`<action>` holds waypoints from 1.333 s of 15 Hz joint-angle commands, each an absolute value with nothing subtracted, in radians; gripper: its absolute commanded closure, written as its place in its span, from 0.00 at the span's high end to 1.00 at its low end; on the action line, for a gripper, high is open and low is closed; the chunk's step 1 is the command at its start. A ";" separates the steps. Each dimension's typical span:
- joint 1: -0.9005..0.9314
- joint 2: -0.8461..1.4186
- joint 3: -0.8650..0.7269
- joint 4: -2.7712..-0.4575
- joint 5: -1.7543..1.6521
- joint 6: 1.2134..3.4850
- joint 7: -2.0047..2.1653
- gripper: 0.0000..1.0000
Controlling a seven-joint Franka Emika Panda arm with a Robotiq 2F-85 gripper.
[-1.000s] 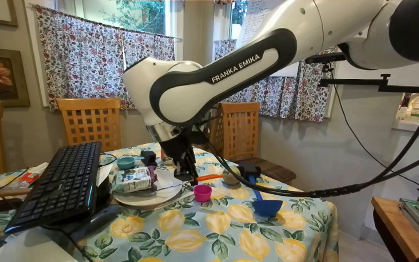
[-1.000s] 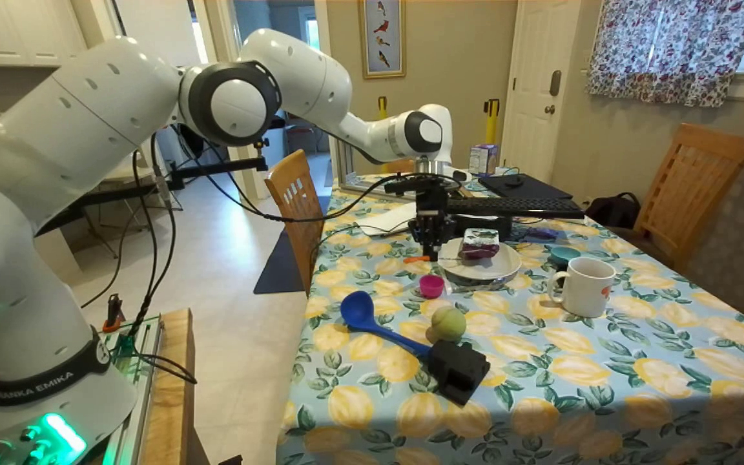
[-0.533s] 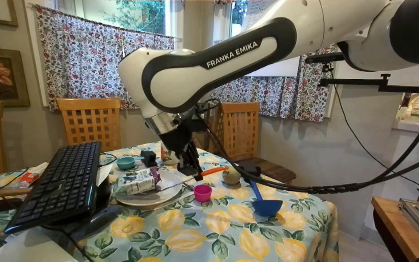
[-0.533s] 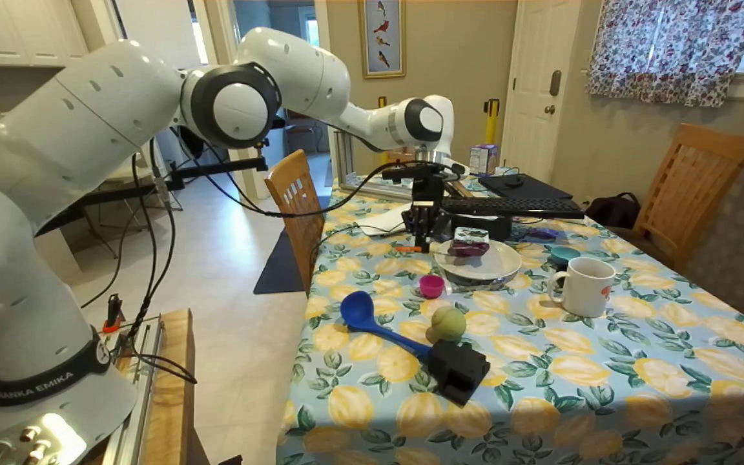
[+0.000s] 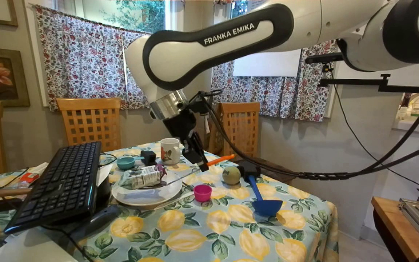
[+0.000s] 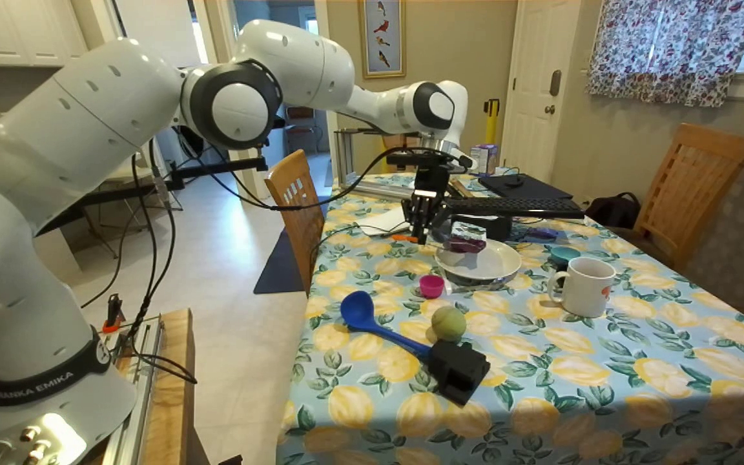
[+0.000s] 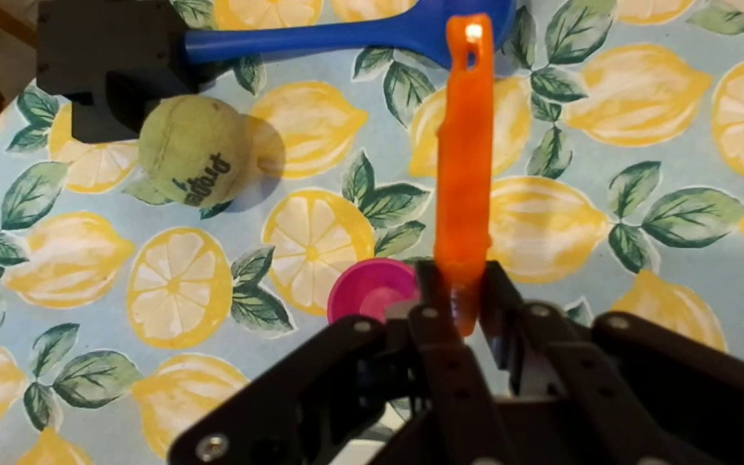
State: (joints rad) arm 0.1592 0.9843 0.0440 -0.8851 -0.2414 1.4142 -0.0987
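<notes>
Daylight comes through the white-framed window (image 5: 140, 16) above floral fabric curtains (image 5: 86, 60), and bluish-white glare lies on the pale smooth floor (image 6: 223, 258). In the wrist view, the yellow-green tennis ball (image 7: 191, 152) casts a soft shadow rightward, a hot highlight marks the long glossy orange handle (image 7: 465, 161), and the black end effector (image 7: 462, 294) is dark, slightly blurred.

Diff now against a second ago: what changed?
The gripper rose and moved right in an exterior view, still holding the orange-handled tool, now tilted more steeply. The packet shifted slightly on the plate, toward the gripper. Nothing new grasped or released. The cup, ball, ladle, mug and plate stayed put.
</notes>
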 commanded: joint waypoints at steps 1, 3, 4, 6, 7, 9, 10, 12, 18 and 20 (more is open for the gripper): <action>0.135 1.004 0.055 -0.839 -0.203 1.375 -0.106 0.05; 0.122 1.008 0.059 -0.836 -0.191 1.380 -0.114 0.05; 0.119 1.011 0.059 -0.835 -0.187 1.381 -0.116 0.05; 0.109 1.015 0.057 -0.831 -0.181 1.380 -0.115 0.05; 0.102 1.018 0.056 -0.829 -0.178 1.380 -0.118 0.05; 0.090 1.024 0.056 -0.822 -0.174 1.376 -0.122 0.05; 0.085 1.027 0.057 -0.819 -0.174 1.375 -0.127 0.05; 0.074 1.036 0.059 -0.809 -0.170 1.370 -0.138 0.05; 0.068 1.092 0.046 -0.732 -0.147 1.337 -0.195 0.05; 0.068 1.113 0.044 -0.700 -0.147 1.312 -0.210 0.05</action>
State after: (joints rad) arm 0.0726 1.0526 0.0455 -0.8080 -0.1777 1.3748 -0.1722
